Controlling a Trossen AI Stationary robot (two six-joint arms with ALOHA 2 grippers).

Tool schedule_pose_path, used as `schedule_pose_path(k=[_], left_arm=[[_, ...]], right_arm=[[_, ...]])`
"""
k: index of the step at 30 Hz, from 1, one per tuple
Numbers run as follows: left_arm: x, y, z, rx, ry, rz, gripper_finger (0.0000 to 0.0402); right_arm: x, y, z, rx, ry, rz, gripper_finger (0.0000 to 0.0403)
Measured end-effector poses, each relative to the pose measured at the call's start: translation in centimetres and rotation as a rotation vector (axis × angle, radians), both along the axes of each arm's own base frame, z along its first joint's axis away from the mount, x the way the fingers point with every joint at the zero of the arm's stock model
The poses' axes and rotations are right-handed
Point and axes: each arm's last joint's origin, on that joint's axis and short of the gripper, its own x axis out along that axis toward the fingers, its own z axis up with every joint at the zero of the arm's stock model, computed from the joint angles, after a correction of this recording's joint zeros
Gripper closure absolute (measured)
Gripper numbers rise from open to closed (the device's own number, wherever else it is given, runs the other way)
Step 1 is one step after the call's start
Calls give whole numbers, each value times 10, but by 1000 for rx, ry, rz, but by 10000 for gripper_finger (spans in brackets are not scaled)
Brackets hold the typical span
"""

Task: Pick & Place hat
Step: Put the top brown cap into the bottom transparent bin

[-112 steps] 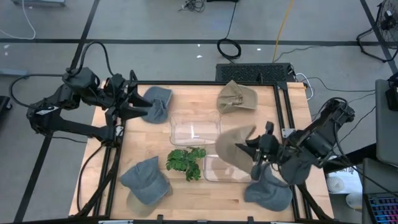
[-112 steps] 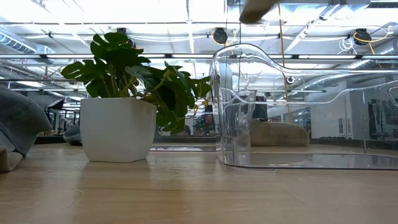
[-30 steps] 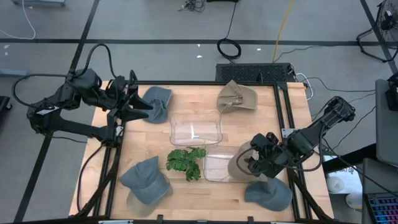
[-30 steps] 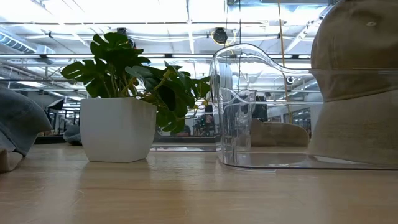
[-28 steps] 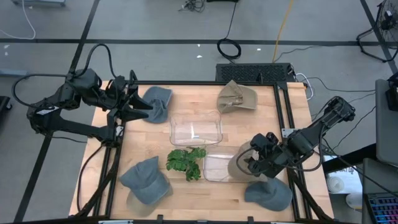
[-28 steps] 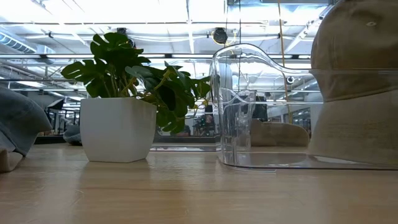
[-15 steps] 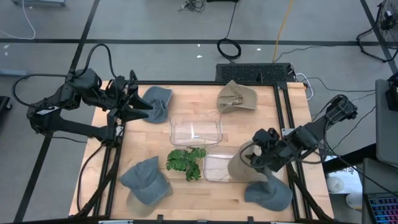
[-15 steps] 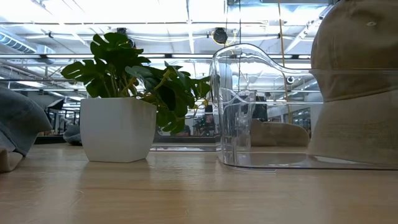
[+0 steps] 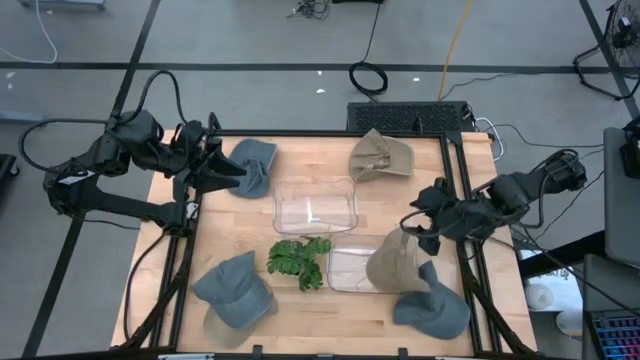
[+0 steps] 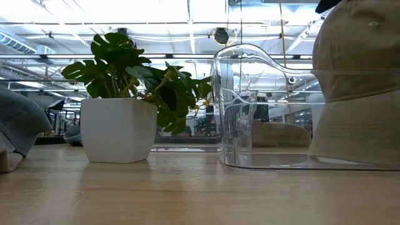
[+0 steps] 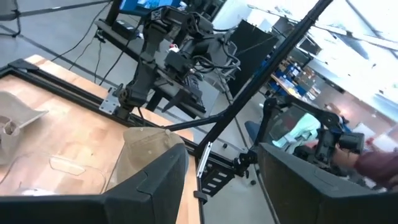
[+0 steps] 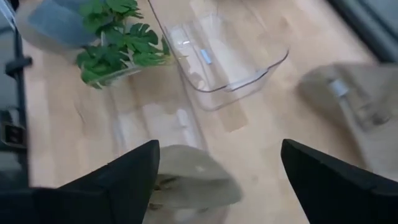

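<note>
The tan hat [image 9: 396,266] stands crown up, propped in the right end of the near clear tray [image 9: 350,270], and its lower part is down inside the tray. In the low view, it [image 10: 356,94] rises well above the tray's wall. Its fabric is soft and a little creased.

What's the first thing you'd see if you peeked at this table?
Probably the tan hat sitting in the clear bin near the table's right front, with the right gripper hanging open just above it. Next, the leafy green plant in the middle, and grey hats lying at the corners.
</note>
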Motion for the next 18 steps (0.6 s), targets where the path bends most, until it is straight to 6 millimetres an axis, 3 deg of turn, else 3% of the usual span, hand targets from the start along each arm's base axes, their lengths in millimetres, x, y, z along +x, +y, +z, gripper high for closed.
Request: schedule_pose_path(k=[4,8,18], left_arm=[[0,0,0,-30,6,13,190],[0,0,0,-53,11,15,190],[1,2,0,-62,8,72,190]], right_arm=[[-9,-10,3,-78,34,95,78],[-18,-16,3,-36,98,199,78],[-32,-31,-6,-96,329,289,79]])
